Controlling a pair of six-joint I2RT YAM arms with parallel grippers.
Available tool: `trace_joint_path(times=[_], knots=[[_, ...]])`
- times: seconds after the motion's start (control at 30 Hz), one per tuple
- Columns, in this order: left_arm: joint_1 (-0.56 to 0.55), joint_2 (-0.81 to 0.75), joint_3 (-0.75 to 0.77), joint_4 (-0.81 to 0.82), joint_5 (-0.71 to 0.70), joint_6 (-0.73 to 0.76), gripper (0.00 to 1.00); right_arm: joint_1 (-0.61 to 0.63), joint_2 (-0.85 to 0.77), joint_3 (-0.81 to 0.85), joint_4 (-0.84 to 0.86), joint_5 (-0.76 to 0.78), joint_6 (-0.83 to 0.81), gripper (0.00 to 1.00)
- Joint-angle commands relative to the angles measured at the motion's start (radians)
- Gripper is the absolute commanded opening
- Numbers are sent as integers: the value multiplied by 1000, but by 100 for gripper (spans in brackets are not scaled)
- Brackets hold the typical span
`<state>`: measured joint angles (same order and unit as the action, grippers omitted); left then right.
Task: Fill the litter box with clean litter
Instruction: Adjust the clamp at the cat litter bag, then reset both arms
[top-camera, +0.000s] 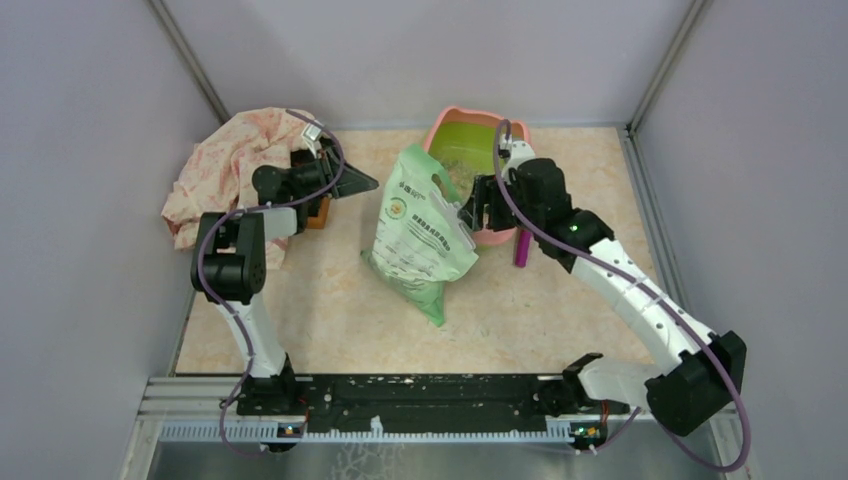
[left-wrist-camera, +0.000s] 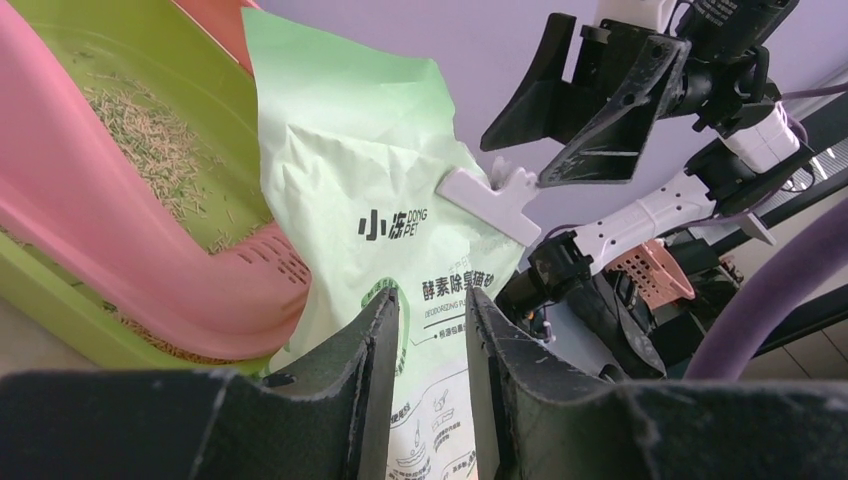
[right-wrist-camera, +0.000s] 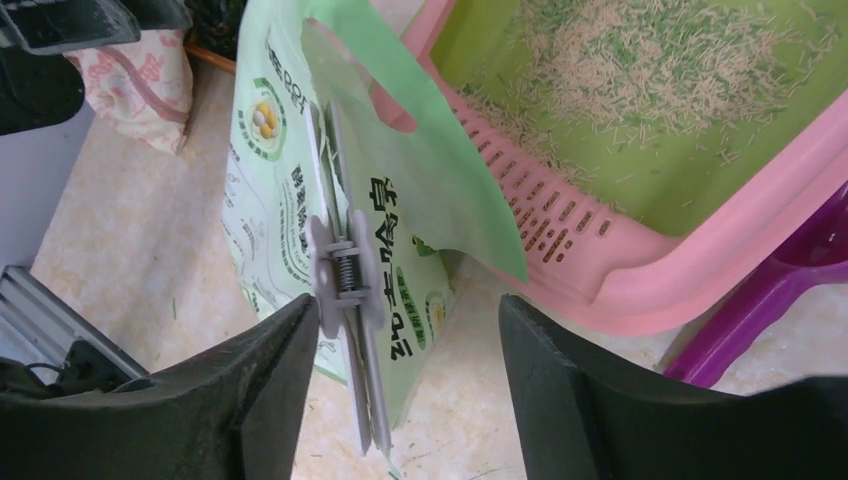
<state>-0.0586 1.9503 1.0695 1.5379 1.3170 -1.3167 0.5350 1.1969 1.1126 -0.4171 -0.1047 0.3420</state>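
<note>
The litter box (top-camera: 462, 135) sits at the far side of the table (top-camera: 330, 310), a bit right of the middle. It has a pink rim and a green inside. Some litter (right-wrist-camera: 640, 60) lies in it. It is a thin spread of small pale bits, and I can see green floor between them.

The green bag (top-camera: 415, 240) stands just in front of the box, at its left corner, right up against the pink rim. A white clip (right-wrist-camera: 345, 290) pinches the top of the bag.

My right gripper (right-wrist-camera: 410, 305) is at the top of the bag. Its jaws are wide open. The clip is between them, close to one finger, but they do not squeeze it. I cannot tell if that finger touches the clip.

My left gripper (left-wrist-camera: 432, 300) hangs to the left of the bag, apart from it, and points at it. Its jaws are open only a little, with a thin gap. Nothing is in the gap.

A purple scoop (top-camera: 522, 248) lies on the table just right of the box. A pink flowery cloth (top-camera: 230, 165) is bunched up at the far left, past my left arm.
</note>
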Motion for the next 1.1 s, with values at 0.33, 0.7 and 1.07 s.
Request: trace_joint_path(times=[0.33, 0.7, 1.07], knots=[[21, -337, 97, -868, -179, 550, 99, -76, -190, 9, 27, -37, -28, 90], [22, -744, -20, -1579, -616, 866, 99, -78, -341, -93, -52, 165, -87, 91], [22, -818, -159, -1584, -682, 879, 99, -347, -77, -150, -46, 190, -23, 75]])
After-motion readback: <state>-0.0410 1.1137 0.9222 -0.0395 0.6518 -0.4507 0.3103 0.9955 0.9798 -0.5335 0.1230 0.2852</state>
